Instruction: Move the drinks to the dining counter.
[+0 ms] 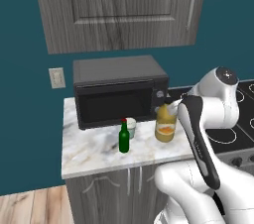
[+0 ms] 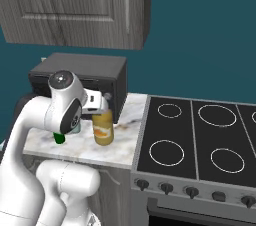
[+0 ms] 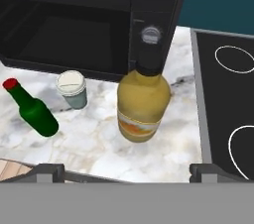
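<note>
Jug right of cup, bottle

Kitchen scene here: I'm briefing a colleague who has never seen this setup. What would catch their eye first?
The amber jug with its black cap stands out, upright on the small marble worktop just in front of the black microwave and beside the stove. Left of it, as the hand view shows it, stand a small white cup and a dark-green bottle with a red cap. The open gripper looks down on the jug, holding nothing.

worktop: veined marble, glossy | microwave: matt black | cabinet: grey wood grain
</note>
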